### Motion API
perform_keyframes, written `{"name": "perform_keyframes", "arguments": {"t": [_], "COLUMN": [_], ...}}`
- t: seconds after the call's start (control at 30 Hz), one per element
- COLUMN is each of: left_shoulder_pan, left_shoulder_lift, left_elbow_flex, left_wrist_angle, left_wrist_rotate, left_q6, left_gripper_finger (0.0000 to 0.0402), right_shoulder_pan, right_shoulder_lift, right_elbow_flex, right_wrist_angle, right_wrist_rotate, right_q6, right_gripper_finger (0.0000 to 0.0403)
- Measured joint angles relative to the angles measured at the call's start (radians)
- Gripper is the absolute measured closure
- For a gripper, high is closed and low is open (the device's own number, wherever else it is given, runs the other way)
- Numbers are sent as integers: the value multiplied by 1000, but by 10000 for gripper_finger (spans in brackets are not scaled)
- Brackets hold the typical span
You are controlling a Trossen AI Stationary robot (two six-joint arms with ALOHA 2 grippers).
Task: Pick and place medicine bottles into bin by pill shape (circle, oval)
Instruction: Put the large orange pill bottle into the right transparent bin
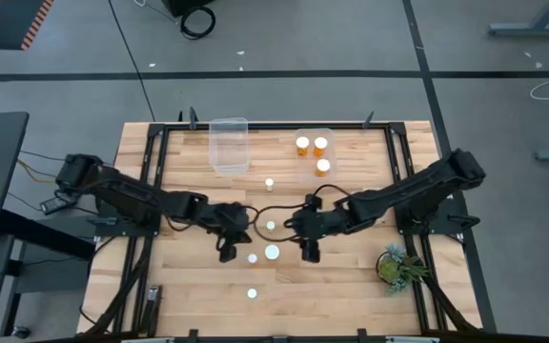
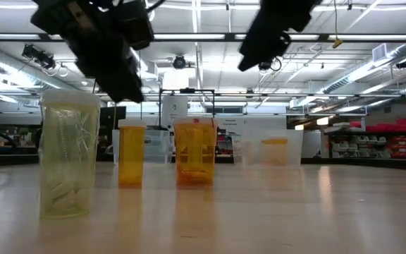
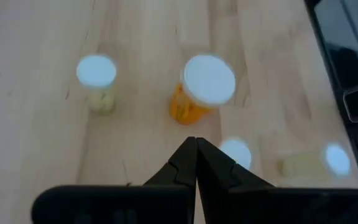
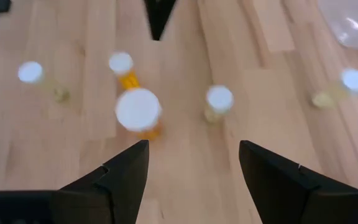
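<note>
Several small pill bottles with white caps stand upright on the wooden table between my two grippers. A wide orange one (image 1: 272, 252) also shows in the left wrist view (image 3: 207, 84) and the right wrist view (image 4: 139, 112). Narrower ones stand around it (image 1: 253, 257) (image 1: 271, 226) (image 1: 269, 183) (image 1: 252, 293). My left gripper (image 1: 227, 252) hangs shut and empty above the table, left of the bottles (image 3: 196, 155). My right gripper (image 1: 310, 252) hangs open and empty to their right (image 4: 191, 162). Three orange bottles (image 1: 315, 152) stand in the far right clear bin.
Two clear bins stand at the far edge: the left one (image 1: 228, 145) holds nothing, and the right one (image 1: 332, 135) holds the three bottles. A small green potted plant (image 1: 398, 267) stands at the near right. Dark frame rails run along the table's sides.
</note>
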Motion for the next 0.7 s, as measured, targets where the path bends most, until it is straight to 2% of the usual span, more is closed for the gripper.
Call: {"name": "perform_keyframes", "arguments": {"t": [0.17,0.4,0.7], "left_shoulder_pan": [1,2,2], "left_shoulder_lift": [-96,-220,-357], "left_elbow_flex": [-1,-1,-2], "left_wrist_angle": [-108,-218,-279], "left_wrist_rotate": [-25,-117,-212], "left_q6": [54,131,190], "left_gripper_finger": [397,377,366], "right_shoulder_pan": [1,7,6], "right_shoulder_lift": [88,190,341], "right_elbow_flex": [97,204,330], "right_wrist_angle": [3,-3,3], "right_wrist_rotate": [-12,-45,-57], "right_q6": [-38,-83,-116], "right_gripper_finger": [146,146,146]}}
